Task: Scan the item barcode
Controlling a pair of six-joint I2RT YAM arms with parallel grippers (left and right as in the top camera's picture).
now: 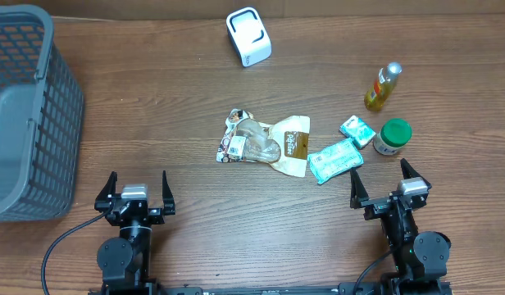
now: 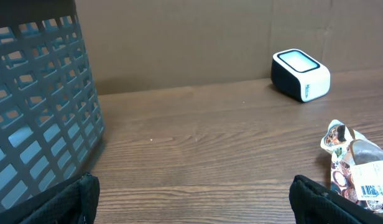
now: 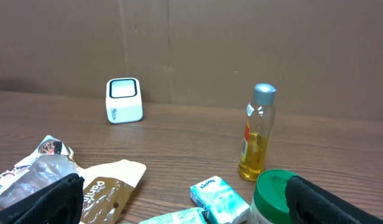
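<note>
My L claw (image 1: 138, 182) & R claw (image 1: 380, 174) are both wide open, holding nothing. Snack bag (image 1: 265, 146) lies mid tabletop (image 1: 318, 246), white scanner (image 1: 248, 36) at the back.

My arms are black, with round joint housings low down. My left hand (image 1: 138, 179) and right hand (image 1: 379, 170) each carry two black, pointed fingers (image 1: 112, 187) and a silver-grey block on top. A black cable (image 1: 49, 250) trails from my left arm.
</note>
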